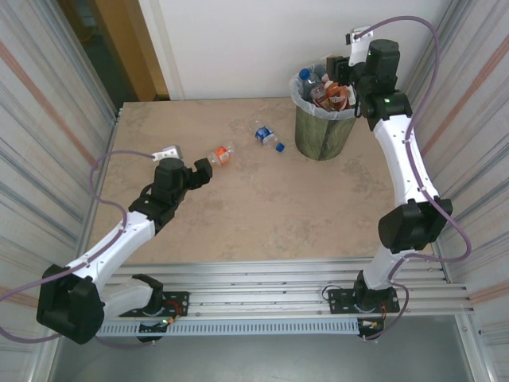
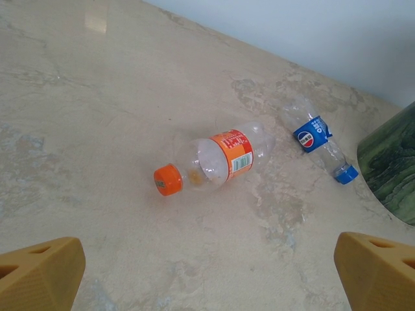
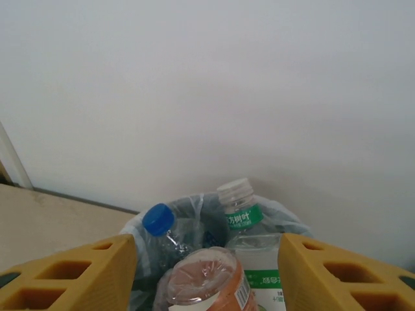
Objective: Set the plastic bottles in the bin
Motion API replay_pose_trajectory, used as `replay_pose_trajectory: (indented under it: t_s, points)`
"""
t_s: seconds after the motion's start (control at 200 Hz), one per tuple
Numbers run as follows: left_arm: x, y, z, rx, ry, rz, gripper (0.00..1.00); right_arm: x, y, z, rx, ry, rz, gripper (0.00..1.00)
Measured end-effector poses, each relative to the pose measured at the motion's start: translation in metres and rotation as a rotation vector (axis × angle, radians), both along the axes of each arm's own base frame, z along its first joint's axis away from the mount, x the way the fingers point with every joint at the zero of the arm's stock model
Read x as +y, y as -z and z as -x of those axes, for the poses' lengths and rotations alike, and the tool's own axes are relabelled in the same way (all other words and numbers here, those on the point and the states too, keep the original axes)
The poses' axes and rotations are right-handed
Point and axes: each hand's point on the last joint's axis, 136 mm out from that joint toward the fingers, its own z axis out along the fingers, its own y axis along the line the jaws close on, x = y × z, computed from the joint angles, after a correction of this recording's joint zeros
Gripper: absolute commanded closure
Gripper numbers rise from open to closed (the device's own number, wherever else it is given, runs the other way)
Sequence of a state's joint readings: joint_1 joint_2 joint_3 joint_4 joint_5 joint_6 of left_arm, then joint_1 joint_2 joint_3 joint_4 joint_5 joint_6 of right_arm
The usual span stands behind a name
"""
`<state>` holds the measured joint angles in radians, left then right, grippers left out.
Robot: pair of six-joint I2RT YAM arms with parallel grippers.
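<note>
Left hand [image 2: 207, 285] gapes open at the lower edge, facing an orange-capped bottle [image 2: 211, 161] and a blue-labelled bottle [image 2: 319, 140] lying on the table [image 2: 97, 129]. Right hand [image 3: 207, 259], fingers parted and gripping nothing, hovers over the bottle-filled bin [image 1: 322, 135], upper right.

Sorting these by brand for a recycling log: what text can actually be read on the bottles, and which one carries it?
"方树叶": green neck band of the clear white-capped bottle in the bin.
Orange-label bottle: print too blurred.
Blue-label bottle: round logo, wording too small.
</note>
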<state>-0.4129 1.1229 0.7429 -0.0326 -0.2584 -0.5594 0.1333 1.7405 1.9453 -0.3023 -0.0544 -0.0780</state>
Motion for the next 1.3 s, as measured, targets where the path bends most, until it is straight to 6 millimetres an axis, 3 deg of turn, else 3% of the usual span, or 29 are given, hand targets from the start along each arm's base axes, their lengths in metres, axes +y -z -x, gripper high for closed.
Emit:
replay_pose_trajectory:
  t_s: [0.15,0.506,0.736,0.937,1.097,1.302]
  points:
    - [-0.005,-0.005,-0.008,-0.003,0.019,-0.014,0.01,0.002,0.017,-0.015,0.051,0.006,-0.011,0.47]
    - [-0.022,-0.009,-0.041,0.014,0.098,-0.056,0.01,0.000,0.085,-0.051,0.205,0.024,-0.003,0.56]
    - [-0.028,-0.007,-0.061,0.034,0.150,-0.087,0.01,-0.003,0.085,-0.053,0.199,0.031,-0.026,0.56]
    - [-0.033,-0.003,-0.074,0.052,0.201,-0.136,0.01,-0.004,0.087,-0.054,0.205,0.031,-0.048,0.39]
    - [-0.036,0.007,-0.089,0.089,0.265,-0.179,0.01,-0.005,0.086,-0.050,0.214,0.032,-0.046,0.31]
    - [-0.042,0.027,-0.110,0.161,0.362,-0.254,0.01,-0.006,0.065,-0.039,0.185,0.034,-0.058,0.19]
